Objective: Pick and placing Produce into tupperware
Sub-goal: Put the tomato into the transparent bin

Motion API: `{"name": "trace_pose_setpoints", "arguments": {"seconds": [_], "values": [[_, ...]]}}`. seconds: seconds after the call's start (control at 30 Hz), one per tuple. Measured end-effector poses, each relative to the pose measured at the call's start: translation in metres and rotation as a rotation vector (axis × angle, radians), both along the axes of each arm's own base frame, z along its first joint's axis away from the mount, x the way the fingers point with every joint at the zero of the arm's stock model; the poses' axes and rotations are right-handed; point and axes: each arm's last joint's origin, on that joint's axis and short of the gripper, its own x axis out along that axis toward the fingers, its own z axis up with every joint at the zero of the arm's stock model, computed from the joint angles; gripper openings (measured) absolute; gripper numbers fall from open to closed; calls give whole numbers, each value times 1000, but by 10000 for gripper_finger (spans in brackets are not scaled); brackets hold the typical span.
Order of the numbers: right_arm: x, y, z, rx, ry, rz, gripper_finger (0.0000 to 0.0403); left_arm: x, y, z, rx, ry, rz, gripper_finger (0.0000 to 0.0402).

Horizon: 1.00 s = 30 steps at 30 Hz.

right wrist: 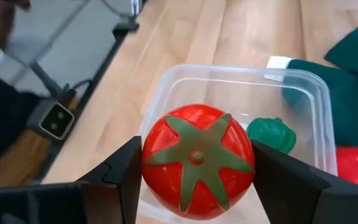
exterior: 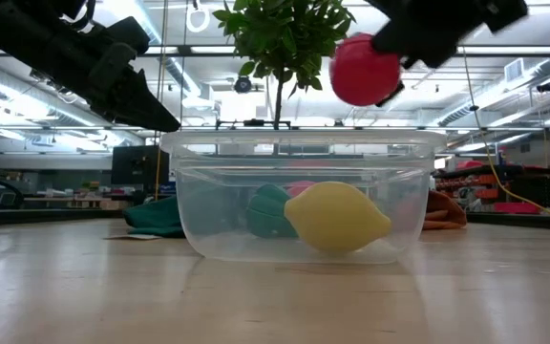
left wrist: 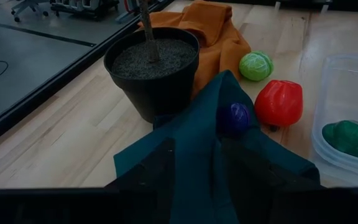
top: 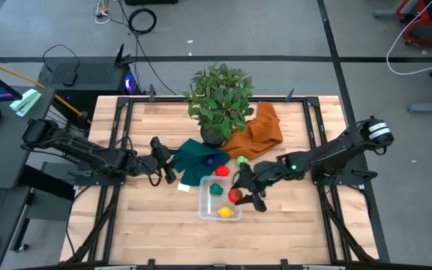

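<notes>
The clear tupperware (top: 203,202) stands on the wooden table, with a yellow lemon (exterior: 337,217) and a green piece of produce (right wrist: 272,135) lying in it. My right gripper (right wrist: 197,165) is shut on a red tomato (exterior: 364,69) above the tupperware's right side. A red pepper (left wrist: 279,102), a green cabbage (left wrist: 255,65) and a small purple piece (left wrist: 235,118) lie beside it, the purple one on the folded green cloth (top: 197,161). My left gripper (left wrist: 197,180) hovers open above that cloth, clear of it in the low view. My right gripper pinches the tomato between its two fingers (right wrist: 120,174), one on each of its round sides (right wrist: 151,168). They slant down from the table's right side. The tomato hangs clear above the tupperware's rim (exterior: 304,143), its green calyx (right wrist: 197,155) turned back toward the wrist.
A potted plant (top: 220,97) in a black pot (left wrist: 154,68) stands at the table's far middle, with an orange cloth (top: 257,131) next to it. The bare wooden tabletop (top: 148,217) stretches along the near edge. A person sits off the table in the right wrist view.
</notes>
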Motion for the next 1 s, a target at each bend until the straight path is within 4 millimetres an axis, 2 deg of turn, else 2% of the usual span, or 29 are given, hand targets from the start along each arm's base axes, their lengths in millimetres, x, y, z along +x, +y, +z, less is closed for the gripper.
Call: {"name": "trace_pose_setpoints", "arguments": {"seconds": [0.27,0.5,0.77,1.0], "values": [[42,9,12,-141,106,32,213,0,0,0,0,0,0,144],[66,6,-6,-182,256,25,213,0,0,0,0,4,-1,138],[75,-3,-31,-164,354,-9,213,0,0,0,0,5,-1,138],[78,-5,-40,-125,395,-16,213,0,0,-1,-8,1,3,141]]}}
